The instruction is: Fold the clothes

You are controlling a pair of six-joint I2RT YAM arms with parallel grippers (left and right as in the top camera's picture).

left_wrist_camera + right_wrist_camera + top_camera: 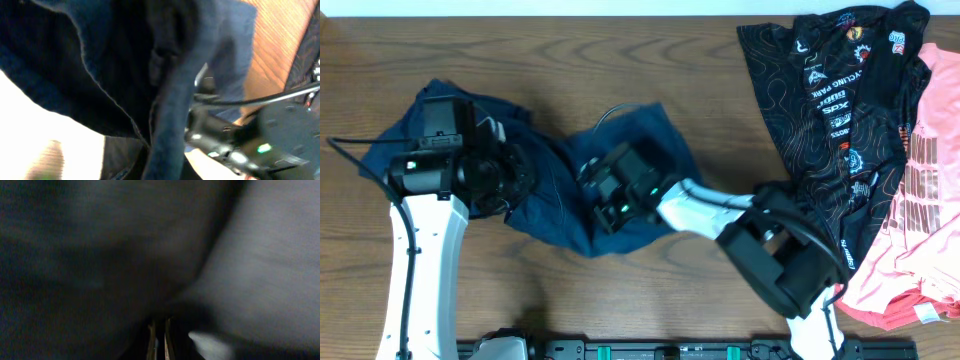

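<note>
Robot lab; left arm [420,260], right arm [700,212], wood table [620,40]

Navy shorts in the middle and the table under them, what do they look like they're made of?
Navy shorts: soft woven cloth, probably cotton or a blend; matte, it creases and drapes limply, with stitched seams in the left wrist view.
Table: wood or wood-look laminate, brown with grain streaks and a slight sheen; which one can't be told.
</note>
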